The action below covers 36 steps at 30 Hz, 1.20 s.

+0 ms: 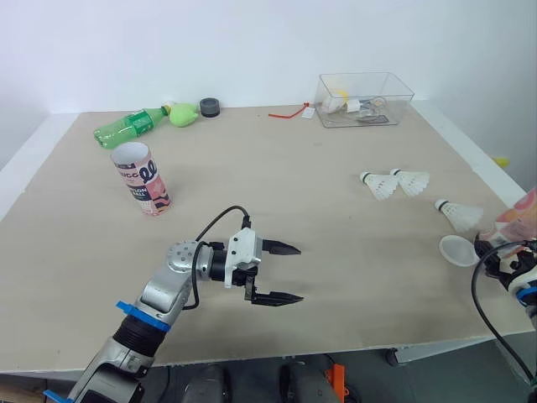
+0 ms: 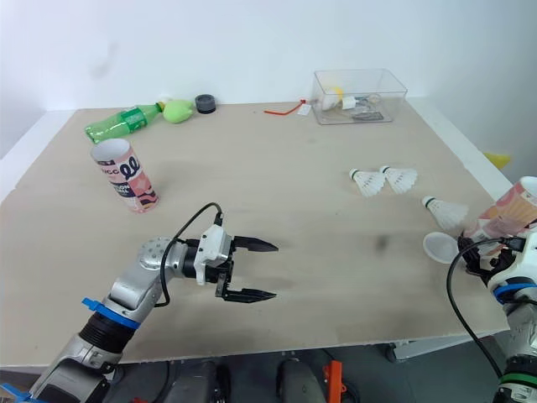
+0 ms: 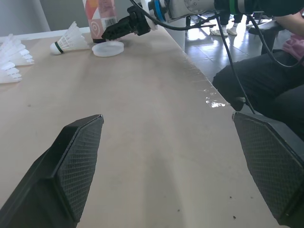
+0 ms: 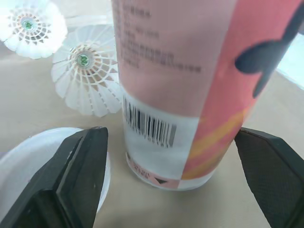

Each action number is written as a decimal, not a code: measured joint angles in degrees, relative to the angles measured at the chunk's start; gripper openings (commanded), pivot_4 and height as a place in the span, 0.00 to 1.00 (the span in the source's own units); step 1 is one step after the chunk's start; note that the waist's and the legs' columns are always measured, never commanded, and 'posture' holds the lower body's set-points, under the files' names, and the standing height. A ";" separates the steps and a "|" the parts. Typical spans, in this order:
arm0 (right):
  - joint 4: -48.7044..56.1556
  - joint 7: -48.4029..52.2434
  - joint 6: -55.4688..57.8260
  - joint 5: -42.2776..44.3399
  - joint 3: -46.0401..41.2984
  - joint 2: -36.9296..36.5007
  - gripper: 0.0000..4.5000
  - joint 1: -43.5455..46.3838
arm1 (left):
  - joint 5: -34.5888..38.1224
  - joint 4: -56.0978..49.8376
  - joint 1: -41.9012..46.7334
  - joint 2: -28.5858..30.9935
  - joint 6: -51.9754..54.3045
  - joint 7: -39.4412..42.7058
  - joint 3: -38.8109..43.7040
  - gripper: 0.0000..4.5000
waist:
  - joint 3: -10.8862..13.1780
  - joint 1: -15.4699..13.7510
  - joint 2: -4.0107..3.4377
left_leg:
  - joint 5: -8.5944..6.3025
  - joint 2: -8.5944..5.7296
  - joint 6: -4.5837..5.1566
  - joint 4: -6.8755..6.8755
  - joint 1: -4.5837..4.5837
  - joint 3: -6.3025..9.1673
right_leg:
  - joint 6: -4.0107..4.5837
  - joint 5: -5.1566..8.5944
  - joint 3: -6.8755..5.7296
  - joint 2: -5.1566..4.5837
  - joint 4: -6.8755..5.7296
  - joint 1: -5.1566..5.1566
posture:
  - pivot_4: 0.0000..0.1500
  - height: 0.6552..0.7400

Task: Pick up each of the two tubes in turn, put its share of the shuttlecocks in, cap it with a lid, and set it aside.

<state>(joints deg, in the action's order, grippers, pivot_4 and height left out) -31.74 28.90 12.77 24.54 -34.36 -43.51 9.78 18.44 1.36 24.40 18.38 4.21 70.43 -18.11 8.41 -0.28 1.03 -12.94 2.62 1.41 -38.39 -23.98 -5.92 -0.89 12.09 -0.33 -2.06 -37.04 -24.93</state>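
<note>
We count two tubes: one pink tube (image 1: 143,179) stands open-topped on the left of the worktop (image 1: 277,193), and from here we cannot see down into it; the other tube (image 4: 175,85) stands at the right edge, barcode facing the wrist camera. The right gripper (image 4: 168,132) straddles that second tube, fingers spread wide to either side of its base with a sliver of gap showing on each side, so nothing is clamped. Three shuttlecocks are out loose: a pair lying touching, one (image 1: 379,184) and its partner (image 1: 411,180), and a third (image 1: 457,214) nearer the right-hand tube. We see one white lid (image 1: 457,250), flat on the worktop just beside the right gripper. The left gripper (image 1: 299,273) hovers over bare worktop near the front, jaws wide apart and empty, well apart from both tubes. Along the far edge we have one clear box (image 1: 365,99) with a few small items inside, too small to name, one green bottle (image 1: 130,128) lying on its side, and one dark ring (image 1: 210,107).
</note>
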 measured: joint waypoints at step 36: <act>27.12 42.49 -0.47 3.61 31.39 3.57 1.00 14.88 | -3.00 3.82 -3.78 -0.28 -1.25 -16.91 10.04 1.00 | 0.41 0.50 0.58 | -0.02 0.08 -0.02 0.07 0.16 0.57 | 0.35 -0.26 0.34 0.72 -0.02 -0.15 | 1.00 1.00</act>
<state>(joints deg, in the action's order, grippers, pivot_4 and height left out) -4.62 71.39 12.30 28.15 -2.96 -39.94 24.67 15.44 5.18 20.62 18.10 2.95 53.52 -8.07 8.82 0.22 1.61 -12.96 2.70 1.39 -38.32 -23.82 -5.34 -0.55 11.83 0.01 -1.35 -37.06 -25.08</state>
